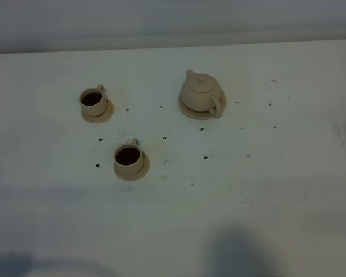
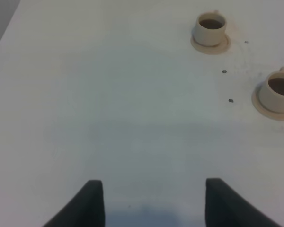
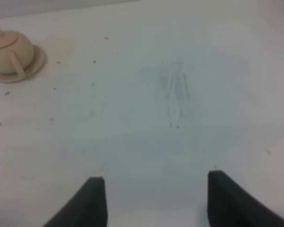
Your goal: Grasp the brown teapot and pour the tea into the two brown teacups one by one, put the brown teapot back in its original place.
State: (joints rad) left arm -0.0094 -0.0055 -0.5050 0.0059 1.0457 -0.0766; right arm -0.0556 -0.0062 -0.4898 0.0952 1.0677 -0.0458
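Note:
The brown teapot (image 1: 201, 92) stands upright on its wide tan saucer (image 1: 188, 111) at the table's back middle; it also shows in the right wrist view (image 3: 9, 50). Two brown teacups hold dark tea on small saucers: one at the back left (image 1: 93, 100), one nearer the front (image 1: 128, 157). Both show in the left wrist view (image 2: 210, 29) (image 2: 277, 92). My left gripper (image 2: 150, 201) is open and empty, well short of the cups. My right gripper (image 3: 151, 201) is open and empty, far from the teapot. Neither gripper shows in the exterior high view.
The white table (image 1: 265, 190) has small dark specks between the cups and the teapot. A grey wall runs along the back edge (image 1: 173, 43). Faint scuff marks show in the right wrist view (image 3: 177, 92).

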